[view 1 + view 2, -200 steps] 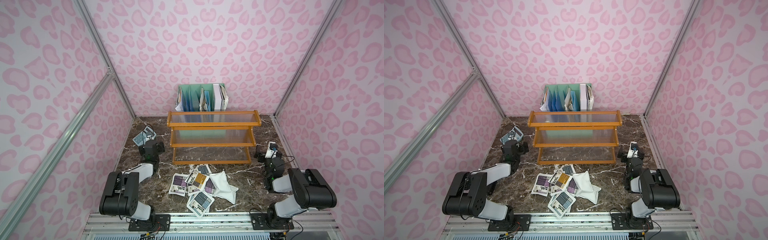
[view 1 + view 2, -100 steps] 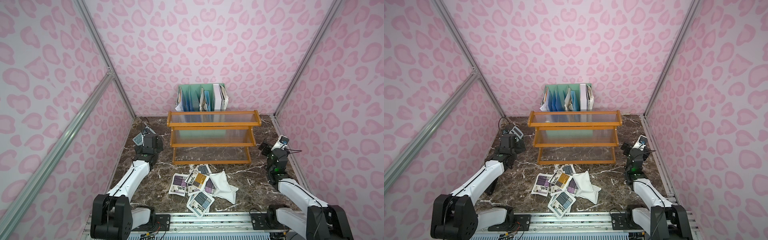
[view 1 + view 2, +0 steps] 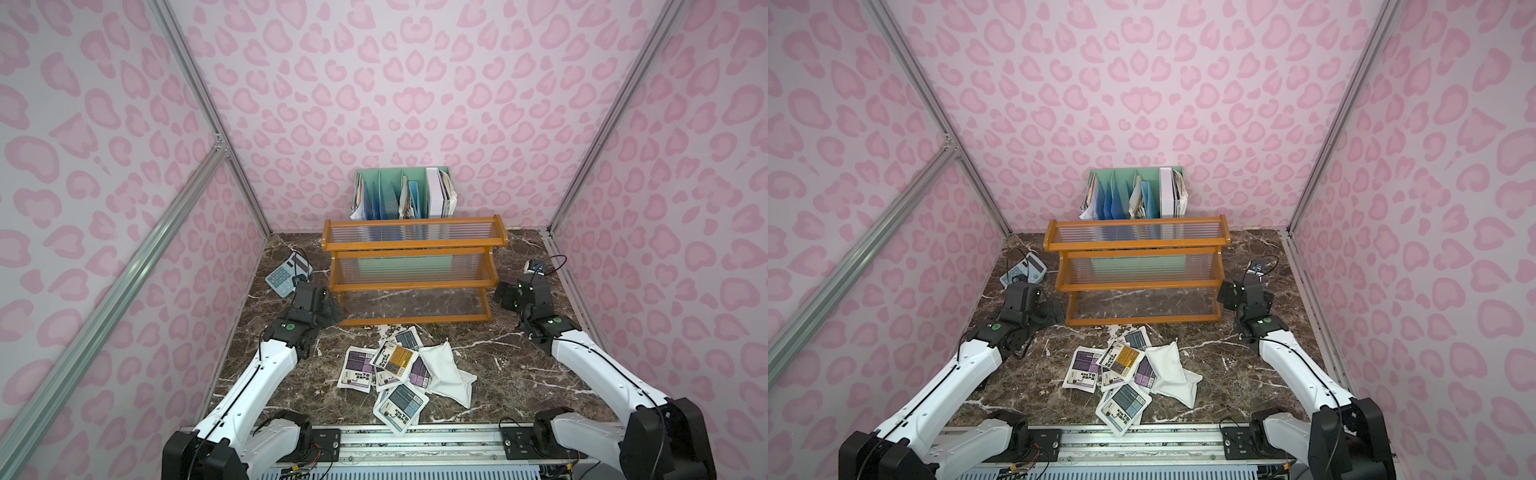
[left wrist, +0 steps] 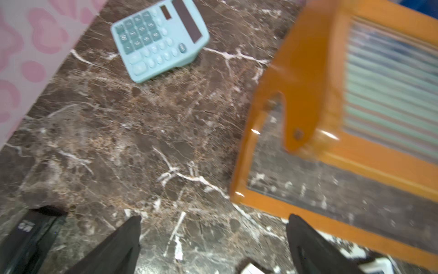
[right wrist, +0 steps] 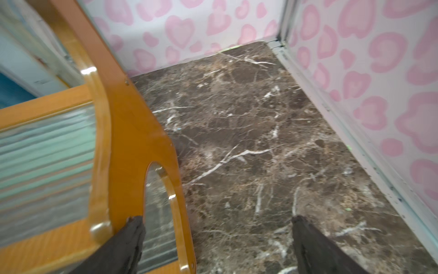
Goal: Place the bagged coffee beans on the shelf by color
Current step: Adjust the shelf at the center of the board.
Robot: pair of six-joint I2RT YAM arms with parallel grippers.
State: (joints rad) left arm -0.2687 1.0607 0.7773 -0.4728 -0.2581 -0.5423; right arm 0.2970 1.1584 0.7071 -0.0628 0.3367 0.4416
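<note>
The left pincer point(image 4: 213, 237), spread and empty, hangs over brown-marble tabletop point(image 4: 142, 142) beside the shelf point(image 4: 305, 71). The right pincer point(image 5: 216, 227), also spread, sits at the shelf's other end, perhaps touching it; blur hides that. Pink heart-print walls point(image 3: 395, 104) enclose everything. The bagged coffee beans point(image 3: 397, 359) lie heaped before the shelf, between the arms, apart from both pincers.

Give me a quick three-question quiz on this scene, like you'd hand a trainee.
1. True or false: none of the coffee pouches lies on the shelf yet.
2. What stands behind the shelf? A: mint-green file rack. B: kettle. C: lamp.
3. Are the left gripper and right gripper open or shut?
Key: 1 true; 2 A; 3 both open, holding nothing.
</note>
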